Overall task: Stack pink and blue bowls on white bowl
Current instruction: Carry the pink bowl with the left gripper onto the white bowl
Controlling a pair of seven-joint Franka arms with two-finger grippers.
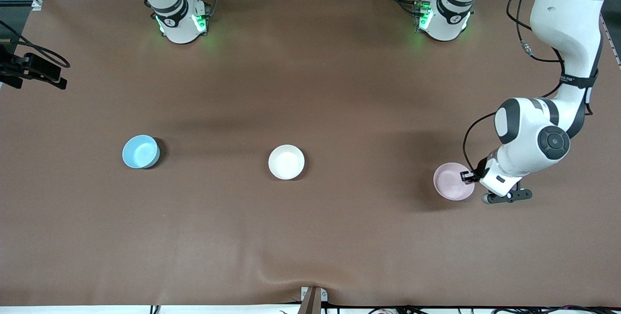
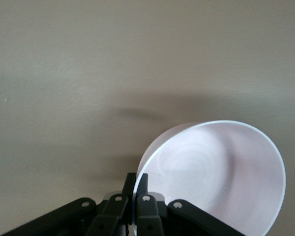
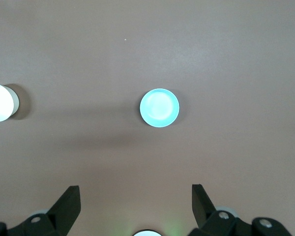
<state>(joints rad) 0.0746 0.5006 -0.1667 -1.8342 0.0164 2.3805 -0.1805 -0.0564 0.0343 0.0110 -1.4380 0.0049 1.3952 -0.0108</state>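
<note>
While the left gripper [image 1: 468, 176] pinches the rim of the pink bowl [image 1: 452, 181], its two fingers [image 2: 141, 189] pressed together on the thin wall with one inside and one outside, nothing has yet been stacked. That bowl sits at the left arm's end of the table [image 1: 310, 236], directly under the tool, and whether it has left the surface cannot be told; in the left wrist view its pale hollow [image 2: 221, 172] fills the space just past the fingertips.

Farther out from that gripper, toward the middle of the table, stands the white bowl [image 1: 286, 161], empty and untouched. Farthest of all, toward the right arm's end, the blue bowl [image 1: 140, 151] rests alone.

The right gripper [image 3: 135, 209] waits high over the table with its fingers spread wide and nothing between them; the blue bowl [image 3: 159, 107] lies well below it.

By my reading, only the first grasp is made. Carrying the pink bowl onto the white one, then fetching and adding the blue, all remains.
</note>
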